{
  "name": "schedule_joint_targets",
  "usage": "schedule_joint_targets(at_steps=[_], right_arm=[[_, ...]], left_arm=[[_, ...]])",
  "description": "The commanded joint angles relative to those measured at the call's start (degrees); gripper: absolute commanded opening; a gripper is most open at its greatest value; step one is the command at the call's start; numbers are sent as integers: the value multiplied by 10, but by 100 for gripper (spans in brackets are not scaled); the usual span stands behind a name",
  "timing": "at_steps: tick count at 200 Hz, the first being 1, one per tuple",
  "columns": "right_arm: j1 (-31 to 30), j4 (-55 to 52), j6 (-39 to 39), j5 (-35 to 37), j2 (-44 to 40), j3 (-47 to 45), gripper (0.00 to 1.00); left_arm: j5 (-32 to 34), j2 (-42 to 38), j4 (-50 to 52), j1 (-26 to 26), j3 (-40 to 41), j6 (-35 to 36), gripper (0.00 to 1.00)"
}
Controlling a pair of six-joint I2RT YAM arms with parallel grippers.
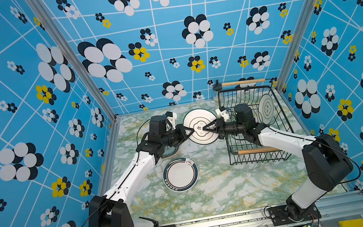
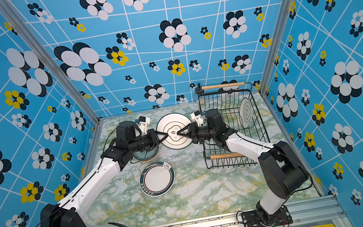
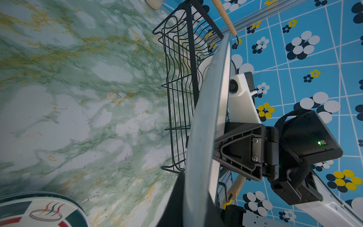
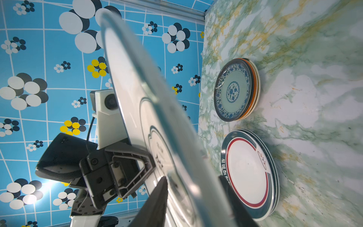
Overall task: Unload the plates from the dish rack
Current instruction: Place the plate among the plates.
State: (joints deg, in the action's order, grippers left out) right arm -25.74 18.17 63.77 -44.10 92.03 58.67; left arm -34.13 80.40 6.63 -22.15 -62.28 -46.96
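Marbled tabletop (image 1: 226, 187): green-veined, walled in by blue flowered panels; we work over its middle.
Emblem plate (image 1: 197, 116): off the table, hanging between our two arms, just outside the dish rack (image 1: 259, 159); both wrist views show it edge-on.
Left gripper (image 1: 194, 130): clamped on the plate, reaching in from the rim on the stack side as far as the emblem.
Right gripper (image 1: 206, 128): straddles the opposite rim from the rack side; we cannot tell whether its jaws press the plate or stand off it.
Stacks: teal-rimmed stack (image 1: 180, 175) and blue-patterned stack (image 4: 233, 90) lie flat on the left arm's side, below the held plate.
Rack: one white plate (image 1: 266, 109) stands upright in the slots.
Turning point, as we judge it: the plate must go left and down, so the left arm, nearer the stacks, should carry it once the right is clear, tipping it flat.
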Motion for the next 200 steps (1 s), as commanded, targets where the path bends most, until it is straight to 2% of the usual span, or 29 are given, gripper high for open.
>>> schedule_joint_targets(at_steps=[1,26,44,97,128,149,200], right_arm=[[-13,26,-10,-10,-9,29,52],[-13,14,-18,-4,-11,35,69],[-13,-19,-38,5,-15,44,76],[-13,-325,-215,129,-44,133,99],[-13,-469,-287,238,-56,187,99],[-13,-549,-328,315,-65,222,99],[-13,-712,-388,593,-79,293,99]], left_arm=[[-8,8,34,-4,-11,20,11],[-8,7,58,3,-19,24,6],[-8,-3,71,13,-18,24,3],[-11,-51,161,54,-33,38,0],[1,-90,251,82,-44,60,0],[33,-120,326,102,-47,87,0],[128,-183,459,131,-22,122,0]])
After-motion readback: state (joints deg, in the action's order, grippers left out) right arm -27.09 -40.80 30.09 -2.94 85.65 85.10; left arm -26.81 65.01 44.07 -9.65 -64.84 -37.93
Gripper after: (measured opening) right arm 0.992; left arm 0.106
